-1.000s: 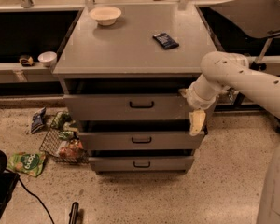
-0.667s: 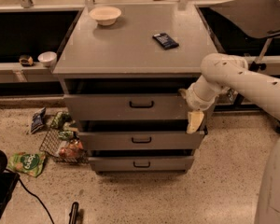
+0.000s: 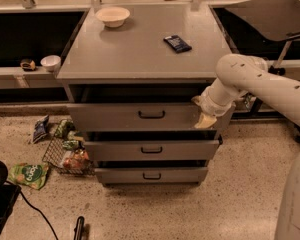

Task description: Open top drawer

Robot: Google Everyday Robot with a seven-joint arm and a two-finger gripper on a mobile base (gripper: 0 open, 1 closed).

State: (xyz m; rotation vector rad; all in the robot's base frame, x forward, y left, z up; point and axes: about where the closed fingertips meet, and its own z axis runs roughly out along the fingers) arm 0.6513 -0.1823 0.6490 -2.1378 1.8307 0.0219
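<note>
**A:** What's changed in the last sec?

**B:** Not much. Your gripper (image 3: 206,119) has barely moved. It's now against the right end of the top drawer (image 3: 115,117), well apart from the black handle (image 3: 151,114) at centre.

**A:** And the drawer itself?

**B:** Its front sits a touch lower in view vs a sec ago, so it prob. slid out a little. The shift is small though, so I wouldn't swear to it. The drawer is directly under the table (image 3: 140,59) top, partly out, w/ a dark gap showing above the front panel. The two narrower drawers (image 3: 190,150) are below it.

**A:** Gripper state?

**B:** It's closing, but still partly open. The tip is tight against the panel's right corner, and I can't see whether it has actual hold of the edge.

**A:** What does that mean for the task?

**B:** My read is you're mid-pull: the drawer is part open, not fully. You're working from the corner, not the handle, so the force is off-centre and the drawer could skew and bind. Pull straight out, and go slow.
</note>
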